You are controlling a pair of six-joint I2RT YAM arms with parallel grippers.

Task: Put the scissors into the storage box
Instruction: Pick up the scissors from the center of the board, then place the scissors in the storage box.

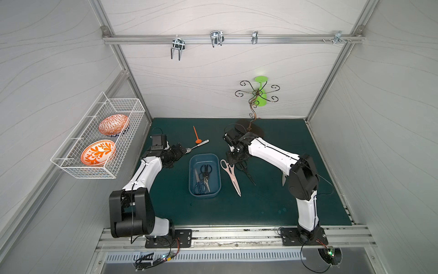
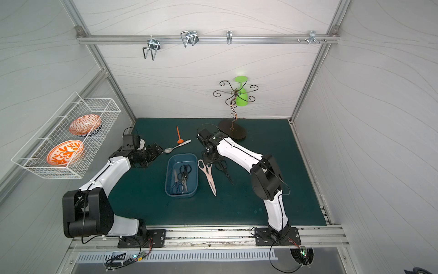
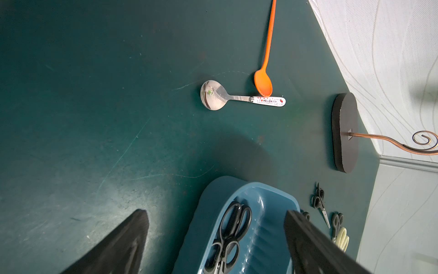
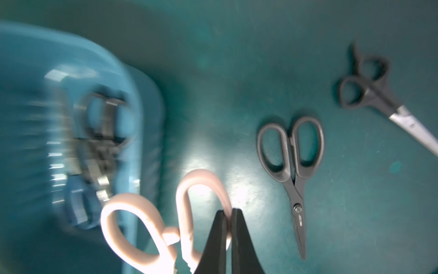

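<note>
Right gripper (image 4: 228, 211) pinched shut on one handle loop of pink scissors (image 4: 201, 176), just beside box (image 1: 204, 155); left gripper (image 3: 215, 211) open, near box.

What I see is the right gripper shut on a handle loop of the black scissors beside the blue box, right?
Not black: the right gripper is shut on a handle loop of the pink scissors beside the blue box, as the right wrist view shows.

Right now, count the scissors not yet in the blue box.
4: pink pair beside the storage box, pinched by the right end effector; three black pairs beyond it. More may hide under the arm.
</note>
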